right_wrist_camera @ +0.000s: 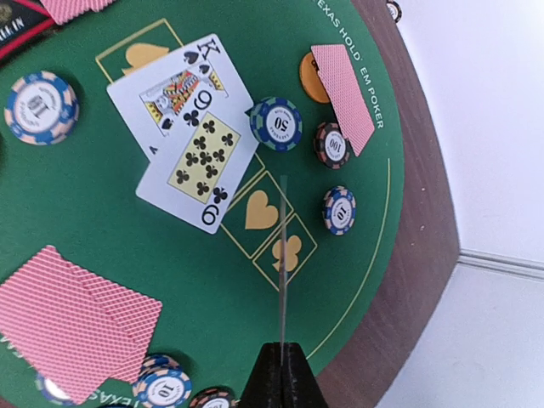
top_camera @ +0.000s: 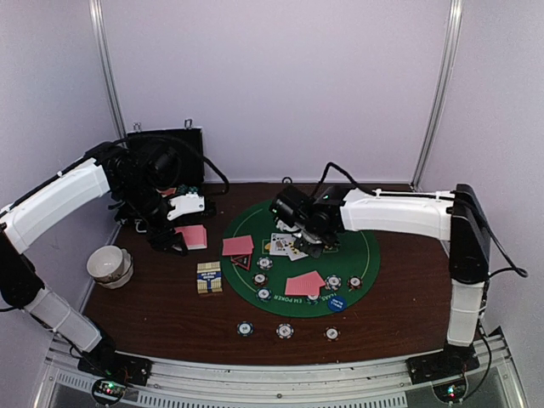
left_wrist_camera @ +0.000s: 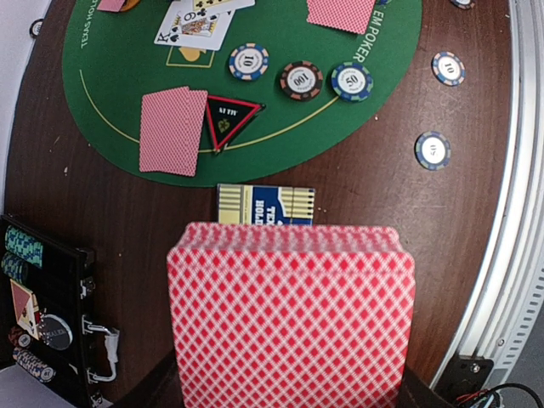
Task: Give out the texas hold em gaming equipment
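My left gripper [top_camera: 180, 241] is shut on a deck of red-backed playing cards [left_wrist_camera: 291, 314], which hides its fingers in the left wrist view. My right gripper [right_wrist_camera: 283, 361] is shut on a single card [right_wrist_camera: 283, 255], seen edge-on above the green mat [right_wrist_camera: 102, 229]. A face-up king [right_wrist_camera: 181, 89] and nine of clubs [right_wrist_camera: 200, 166] overlap on the mat. Face-down pairs [right_wrist_camera: 72, 319] [right_wrist_camera: 344, 93] [left_wrist_camera: 172, 129] lie at the player spots. The last of these lies beside the red-black triangle marker [left_wrist_camera: 228, 119]. Poker chips [right_wrist_camera: 276, 123] [right_wrist_camera: 332, 144] [right_wrist_camera: 339, 208] lie near the far pair.
A blue-yellow card box [left_wrist_camera: 265, 205] lies just ahead of the deck. The black case [top_camera: 166, 161] stands open at the back left, the white bowl [top_camera: 110, 263] at the left. Three chips [top_camera: 285, 331] line the near table edge. A blue disc [top_camera: 337, 303] rests on the mat's front.
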